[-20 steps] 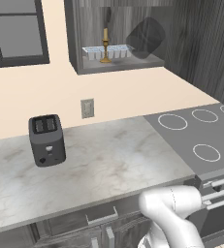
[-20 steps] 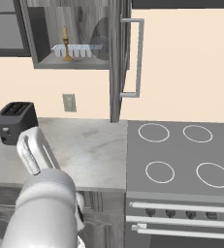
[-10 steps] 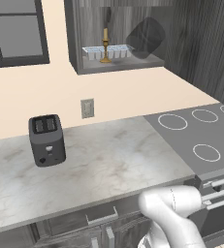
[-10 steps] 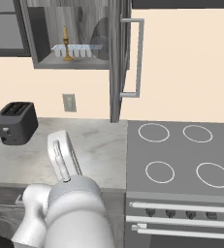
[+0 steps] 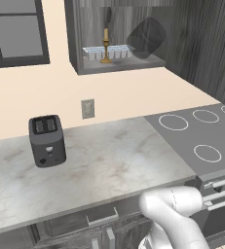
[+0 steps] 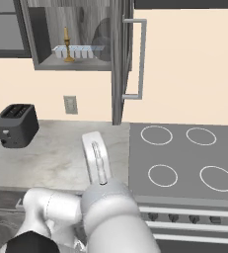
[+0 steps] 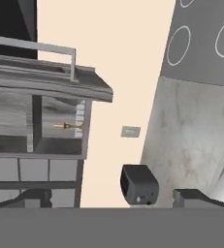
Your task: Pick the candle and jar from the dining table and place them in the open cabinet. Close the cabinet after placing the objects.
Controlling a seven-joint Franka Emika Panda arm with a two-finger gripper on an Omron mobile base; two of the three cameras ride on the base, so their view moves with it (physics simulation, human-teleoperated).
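The cabinet (image 5: pixel 73 39) hangs open on the wall above the counter, its door (image 6: pixel 119 64) swung out edge-on. The golden candle (image 5: pixel 105 46) (image 6: pixel 66 44) (image 7: pixel 67 126) stands upright on the shelf in front of a clear ridged tray (image 5: pixel 115 51). A dark rounded shape (image 5: pixel 146 38) leans at the shelf's right end; I cannot tell whether it is the jar. The dining table is out of view. My gripper (image 7: pixel 108 201) is open, its dark fingertips (image 7: pixel 196 197) far apart with nothing between them, low and well short of the cabinet.
A dark toaster (image 5: pixel 47 140) (image 6: pixel 17 124) stands on the marble counter (image 5: pixel 109 165) below the cabinet, with a wall outlet (image 5: pixel 87 108) behind it. A stove top (image 6: pixel 184 158) lies to the right. The door's handle (image 6: pixel 141 59) juts to the right.
In the right base view my arm's white link has swung from the left toward the middle. The candle, cabinet and toaster have not moved.
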